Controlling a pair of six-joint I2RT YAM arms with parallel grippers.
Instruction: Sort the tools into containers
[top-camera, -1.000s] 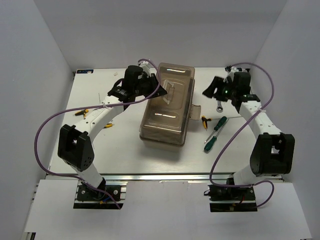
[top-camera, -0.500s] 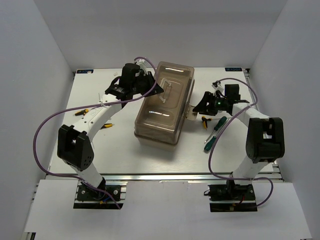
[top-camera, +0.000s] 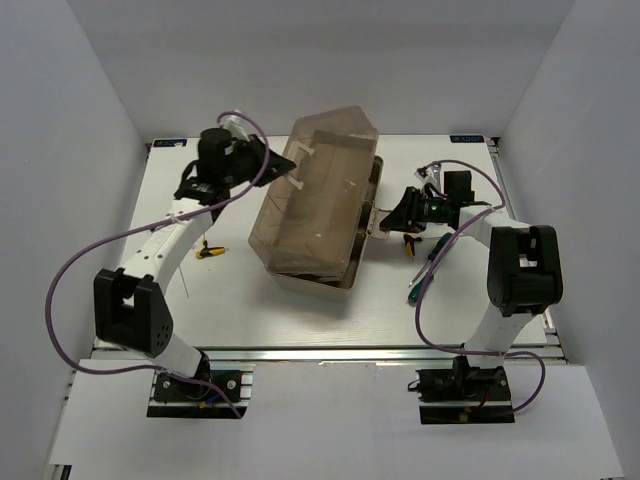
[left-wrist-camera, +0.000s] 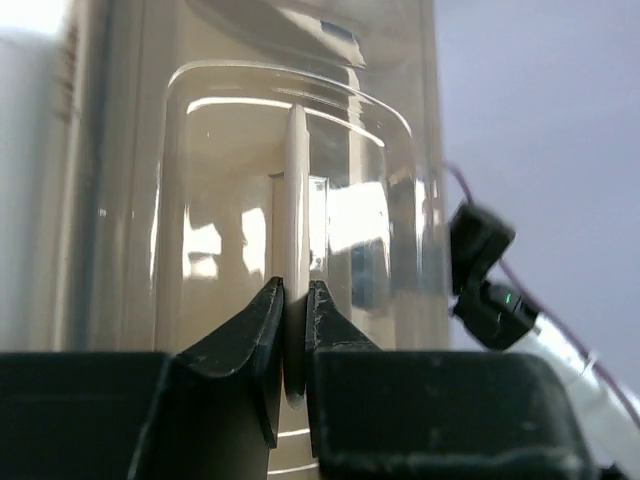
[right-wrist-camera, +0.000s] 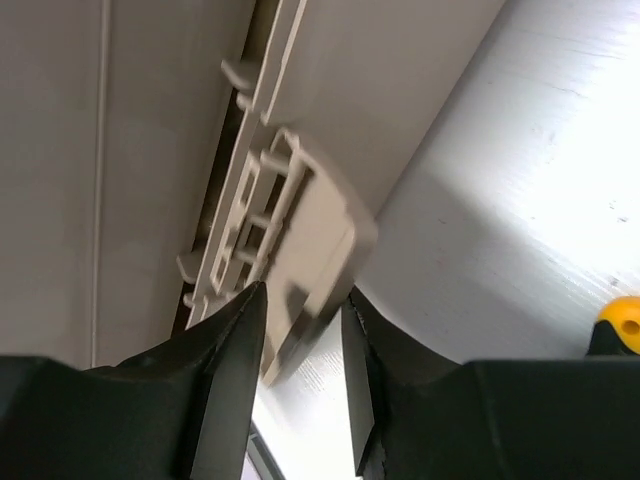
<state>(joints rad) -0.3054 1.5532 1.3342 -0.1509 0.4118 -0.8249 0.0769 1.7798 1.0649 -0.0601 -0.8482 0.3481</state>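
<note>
The toolbox has its translucent brown lid (top-camera: 312, 195) tilted up toward the left over the beige base (top-camera: 335, 281). My left gripper (top-camera: 290, 166) (left-wrist-camera: 294, 300) is shut on the lid's beige handle (left-wrist-camera: 296, 190). At the box's right side my right gripper (top-camera: 388, 217) (right-wrist-camera: 300, 305) is shut on the beige latch (right-wrist-camera: 315, 235), a fingertip on each edge. Right of the box lie two green-handled screwdrivers (top-camera: 441, 244) (top-camera: 419, 286) and a yellow-and-black hex key (top-camera: 409, 244) (right-wrist-camera: 620, 322). Another hex key (top-camera: 208, 250) lies left of the box. The wrench is partly hidden.
Purple cables (top-camera: 75, 270) loop along both arms. White walls close in the table on three sides. The right arm's forearm (top-camera: 470, 215) stretches low over the table just behind the screwdrivers.
The left gripper has swung the lid up and leftward by its handle. The right gripper came in from the back right and closed around the latch. The box shifted slightly left.
</note>
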